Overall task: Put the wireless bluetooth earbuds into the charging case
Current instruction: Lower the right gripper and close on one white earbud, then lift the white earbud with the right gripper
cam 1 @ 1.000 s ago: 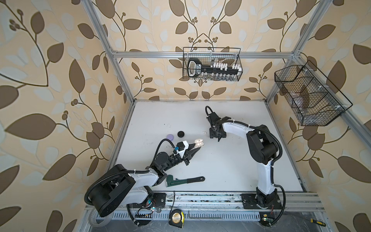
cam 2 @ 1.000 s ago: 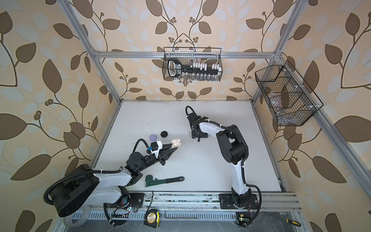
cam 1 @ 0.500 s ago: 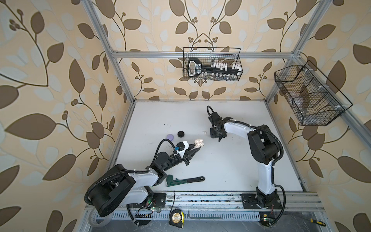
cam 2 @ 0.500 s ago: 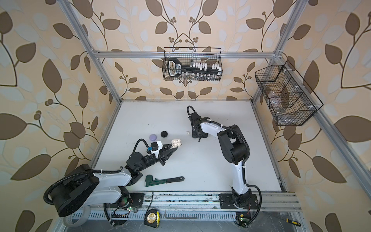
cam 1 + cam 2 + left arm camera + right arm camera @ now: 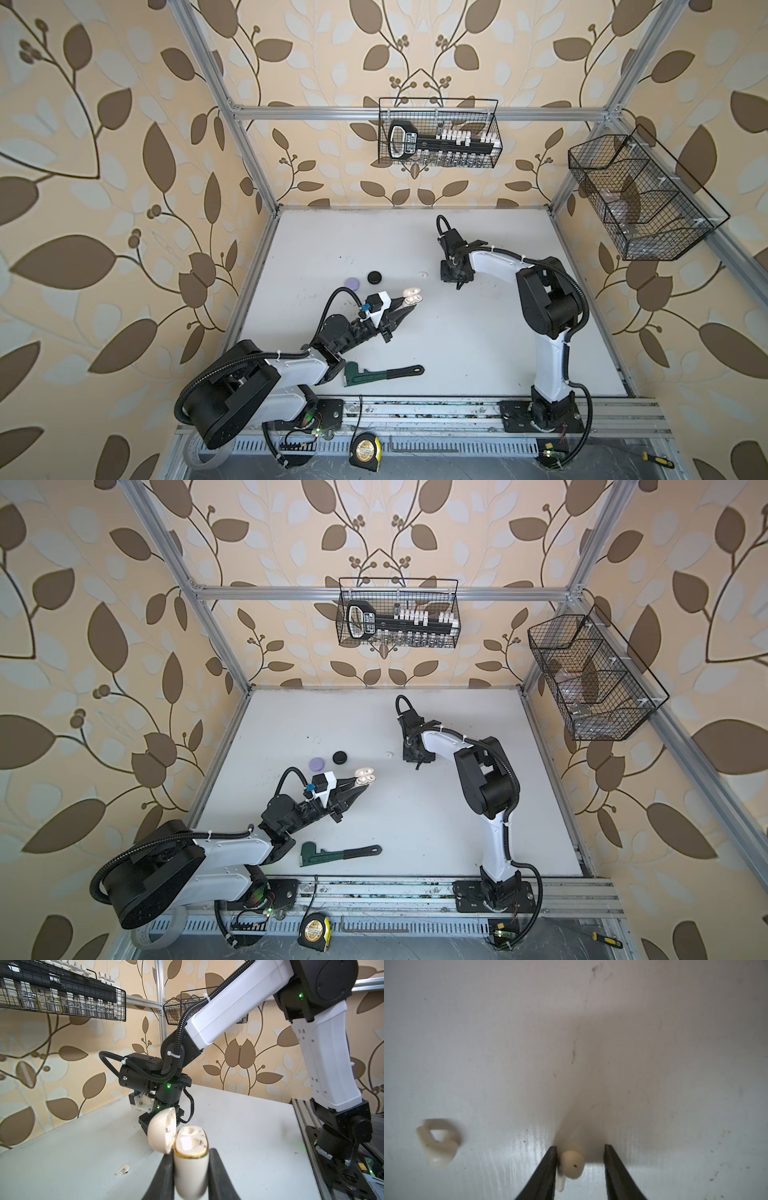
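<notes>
Left of the open charging case [image 5: 413,296], a lilac case [image 5: 353,282] and a black case [image 5: 375,277] sit on the counter [image 5: 498,332], both apparently closed and well apart from either arm. The charging case is pinched by its lower body in the left claw [image 5: 191,1152]. Its lid is swung back and its sockets look empty. That grip has not altered over the last second, so the case is presented and waiting.

Just right of the charging case, a second earbud [image 5: 423,274] lies loose on the counter, untouched.

Further right of the charging case, the right claw [image 5: 580,1147] is down at the counter surface, astride a white earbud [image 5: 572,1164]. This is where the change lies: the jaws have drawn in markedly from a wider spread, while the arm has barely shifted. In the right wrist view one jaw now touches the earbud, and the other stands clear of it with a visible gap, so the earbud is bracketed but not yet pinched.

For the task, this reads as the pickup of a first earbud in mid-closure. The closing probably has to finish squarely, because a bud this small and smooth could slide or roll when pushed from one side.
</notes>
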